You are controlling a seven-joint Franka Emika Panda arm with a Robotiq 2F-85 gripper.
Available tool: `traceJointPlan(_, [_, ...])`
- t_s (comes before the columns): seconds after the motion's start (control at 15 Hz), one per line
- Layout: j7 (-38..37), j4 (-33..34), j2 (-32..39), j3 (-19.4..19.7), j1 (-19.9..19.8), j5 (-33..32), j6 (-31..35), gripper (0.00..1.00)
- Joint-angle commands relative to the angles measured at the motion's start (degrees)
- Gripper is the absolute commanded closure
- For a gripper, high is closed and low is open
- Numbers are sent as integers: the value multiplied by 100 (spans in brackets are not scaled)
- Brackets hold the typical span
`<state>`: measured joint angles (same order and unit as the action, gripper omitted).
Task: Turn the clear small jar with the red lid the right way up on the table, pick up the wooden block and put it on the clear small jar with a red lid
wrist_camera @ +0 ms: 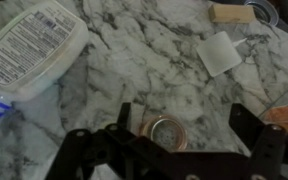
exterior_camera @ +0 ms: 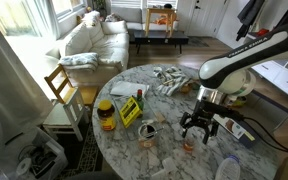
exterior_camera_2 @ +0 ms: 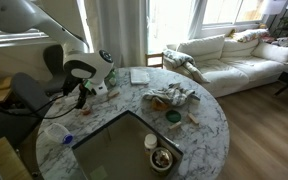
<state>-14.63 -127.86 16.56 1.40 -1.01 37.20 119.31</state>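
In the wrist view the clear small jar with the red lid (wrist_camera: 166, 133) shows as a small round ring with a reddish rim, end-on, on the white marble table (wrist_camera: 134, 75). I cannot tell which end faces up. My gripper (wrist_camera: 184, 125) is open and hangs just above it, with the jar between the fingers and nearer the left one. The wooden block (wrist_camera: 232, 12) lies at the top right edge, apart from the gripper. In both exterior views the gripper (exterior_camera: 196, 130) (exterior_camera_2: 84, 93) points down close to the tabletop.
A plastic bottle (wrist_camera: 29, 50) (exterior_camera: 227, 168) lies on its side near the gripper. A white square piece (wrist_camera: 220, 52) lies beside the block. The bigger yellow-lidded jar (exterior_camera: 106, 114) (exterior_camera_2: 162, 158), a yellow box (exterior_camera: 130, 110) and crumpled cloth (exterior_camera: 169, 82) stand further off.
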Motion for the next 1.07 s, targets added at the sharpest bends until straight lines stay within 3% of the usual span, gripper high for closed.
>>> traceJointPlan(0.0, [-431,331,366,40,-126,207,-478,0])
traceJointPlan(0.73, [-1323,605,1020,202,-151,474,-306,1])
traceJointPlan(0.87, [-1369,622,1090,231,-164,548,-283,11])
traceJointPlan(0.93, [-1384,632,1119,243,-166,575,-280,28])
traceJointPlan(1.0, [-1376,644,1146,247,-180,627,-285,37])
